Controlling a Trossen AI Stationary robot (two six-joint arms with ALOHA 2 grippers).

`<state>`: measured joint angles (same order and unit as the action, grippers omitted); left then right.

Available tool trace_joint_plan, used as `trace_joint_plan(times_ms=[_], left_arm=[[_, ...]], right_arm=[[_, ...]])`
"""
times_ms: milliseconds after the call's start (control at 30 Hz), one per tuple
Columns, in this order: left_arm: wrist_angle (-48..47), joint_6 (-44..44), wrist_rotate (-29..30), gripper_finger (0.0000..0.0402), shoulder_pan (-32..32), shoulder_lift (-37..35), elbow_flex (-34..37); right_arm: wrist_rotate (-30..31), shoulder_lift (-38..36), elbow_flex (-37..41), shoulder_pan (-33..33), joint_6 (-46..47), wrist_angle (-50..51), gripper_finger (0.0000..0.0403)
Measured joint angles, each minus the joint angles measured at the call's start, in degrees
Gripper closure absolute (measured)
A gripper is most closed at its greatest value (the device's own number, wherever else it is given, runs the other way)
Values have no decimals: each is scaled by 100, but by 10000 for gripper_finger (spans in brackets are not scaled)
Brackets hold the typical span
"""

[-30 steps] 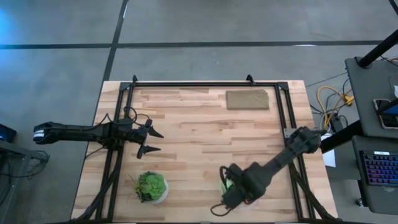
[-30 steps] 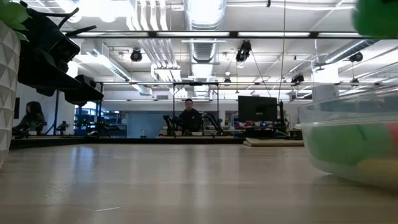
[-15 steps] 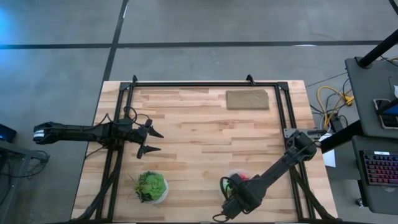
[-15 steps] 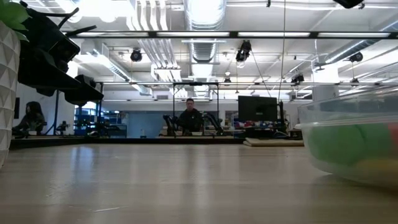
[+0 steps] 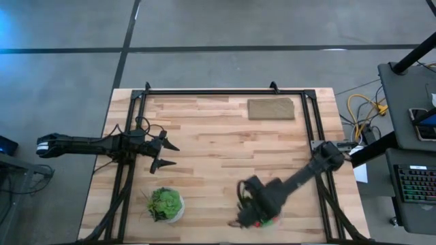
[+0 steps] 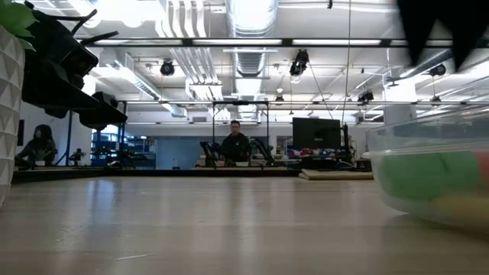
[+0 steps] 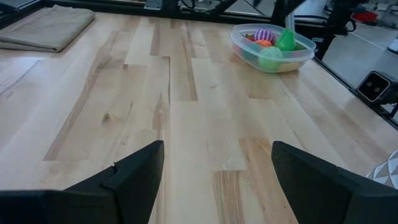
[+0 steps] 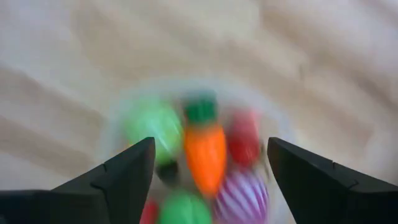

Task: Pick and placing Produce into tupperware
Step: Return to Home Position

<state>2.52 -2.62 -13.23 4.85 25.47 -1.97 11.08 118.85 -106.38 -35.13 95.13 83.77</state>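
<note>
The clear round tupperware (image 7: 272,48) stands on the table near its near right corner, also seen in the low view (image 6: 439,179). Inside lie the toy produce pieces: an orange carrot (image 8: 205,155), green pieces (image 8: 152,124), a red one (image 8: 244,140) and a magenta striped one (image 8: 241,194). My right gripper (image 5: 246,204) hovers open directly above the container (image 5: 267,219), fingers pointing down and holding nothing (image 8: 210,143). My left gripper (image 5: 163,154) waits open and empty near the table's left edge (image 7: 217,144).
A white bowl with a leafy green bunch (image 5: 165,204) stands near the near edge, left of the container. A folded tan cloth (image 5: 271,109) lies near the far edge. Bare wood (image 5: 225,156) stretches between the two arms. People sit in the room behind (image 6: 234,141).
My right gripper stayed over the container, shifting toward the near edge and then back again. A green piece that showed above the container in the low view a second ago is gone from there. My right gripper's dark fingers now reach lower into the low view.
</note>
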Motion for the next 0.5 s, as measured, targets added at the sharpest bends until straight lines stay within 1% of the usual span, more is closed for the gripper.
trace_joint_plan(times_ms=[100, 233, 333, 400, 500], left_arm=[[0, 0, 0, 118, 1, 0, 1], [0, 0, 1, 118, 1, 0, 1], [-1, 0, -1, 118, 1, 0, 1], [1, -2, -1, 118, 1, 0, 0], [0, -1, 1, 118, 1, 0, 1]], right_arm=[[594, -145, -379, 346, -718, -41, 106], [998, -451, -949, 764, -1867, -39, 113], [1146, -703, -1192, 1058, -2594, -114, 119], [1143, -907, -1309, 1257, -3133, -136, 123], [1152, -1263, -1588, 1528, -3758, 64, 130]])
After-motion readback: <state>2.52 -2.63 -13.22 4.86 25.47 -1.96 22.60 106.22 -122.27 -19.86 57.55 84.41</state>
